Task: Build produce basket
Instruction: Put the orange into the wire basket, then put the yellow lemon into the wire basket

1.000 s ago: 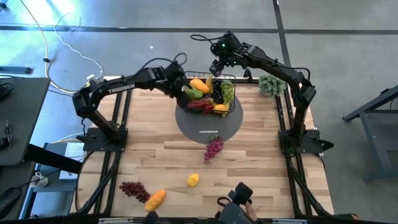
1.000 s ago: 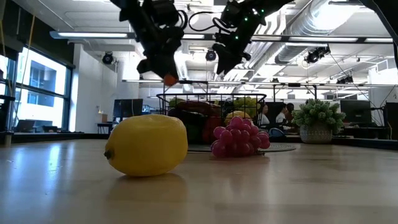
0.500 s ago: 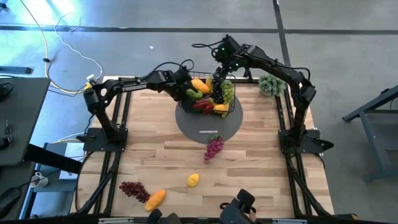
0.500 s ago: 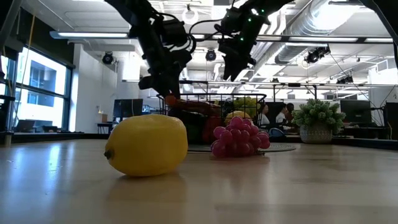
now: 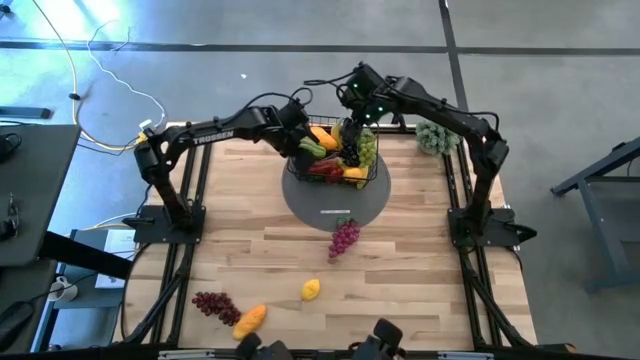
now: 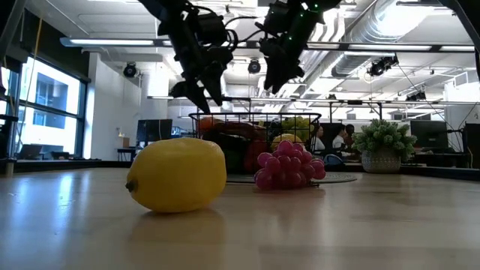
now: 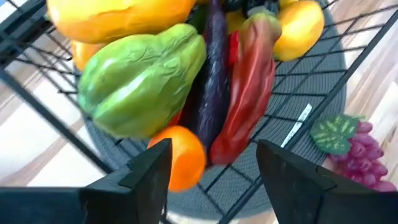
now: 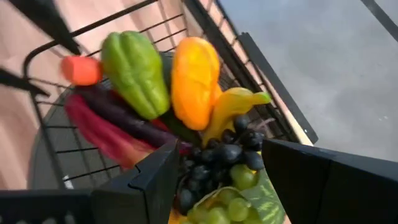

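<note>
My left fingers (image 7: pixel 208 180) are spread apart with nothing between them, poised just above the near-left corner of the basket (image 5: pixel 372 172). Between them I look down on an orange fruit (image 7: pixel 182 155) lying inside the basket, touching the green pepper (image 7: pixel 140 81), a dark eggplant (image 7: pixel 211 93) and a red pepper (image 7: pixel 245 87). My right fingers (image 8: pixel 214 180) are also apart and hold nothing; they hang over the far side of the basket, right above the dark grapes (image 8: pixel 221 158), with green grapes (image 8: pixel 217 208) beside them.

The basket stands on a round grey mat (image 5: pixel 335 205) at the far middle of the surface (image 5: pixel 420 290). It is already full of produce.

Still outside on the surface: a purple grape bunch (image 5: pixel 343 237) just past the mat's near edge, a lemon (image 5: pixel 311 289) closer to the near edge, and at the near-left a dark red grape bunch (image 5: pixel 214 304) touching an orange fruit (image 5: pixel 250 319). A small potted plant (image 5: pixel 436 135) sits at the far-right corner.
</note>
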`<state>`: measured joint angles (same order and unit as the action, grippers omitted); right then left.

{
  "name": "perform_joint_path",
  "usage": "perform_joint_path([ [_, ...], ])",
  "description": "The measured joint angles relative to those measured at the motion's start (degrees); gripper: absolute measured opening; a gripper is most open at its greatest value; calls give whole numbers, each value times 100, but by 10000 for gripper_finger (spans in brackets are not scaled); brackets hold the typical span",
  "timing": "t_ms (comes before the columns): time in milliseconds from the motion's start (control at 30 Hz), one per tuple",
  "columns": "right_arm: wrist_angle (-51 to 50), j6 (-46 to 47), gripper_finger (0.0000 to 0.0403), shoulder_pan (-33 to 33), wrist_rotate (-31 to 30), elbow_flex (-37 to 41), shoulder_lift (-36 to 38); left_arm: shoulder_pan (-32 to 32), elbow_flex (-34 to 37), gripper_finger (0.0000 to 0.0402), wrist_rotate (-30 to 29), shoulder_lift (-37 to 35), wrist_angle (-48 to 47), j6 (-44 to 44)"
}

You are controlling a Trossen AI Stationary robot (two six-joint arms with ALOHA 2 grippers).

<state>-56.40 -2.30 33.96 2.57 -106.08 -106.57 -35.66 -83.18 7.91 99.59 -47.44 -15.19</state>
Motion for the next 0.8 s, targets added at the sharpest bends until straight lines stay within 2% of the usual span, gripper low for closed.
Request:
perform_joint_path([
  [100, -85, -13, 213, -115, -4, 0, 61, -9, -209, 223, -111, -2, -354, 40],
  [333, -331, -89, 213, -429, -15, 0, 288, 0, -544, 212, -772, -247, -944, 36],
  [500, -542, -120, 213, -684, 80, 0, 324, 112, -542, 212, -778, -650, -1215, 32],
  [600, -583, 35, 213, -852, 292, 0, 326, 266, -512, 212, -1017, -900, -1397, -3],
  [800, -637, 490, 213, -1278, 529, 0, 326, 592, -60, 212, -1325, -1535, -1386, -159],
])
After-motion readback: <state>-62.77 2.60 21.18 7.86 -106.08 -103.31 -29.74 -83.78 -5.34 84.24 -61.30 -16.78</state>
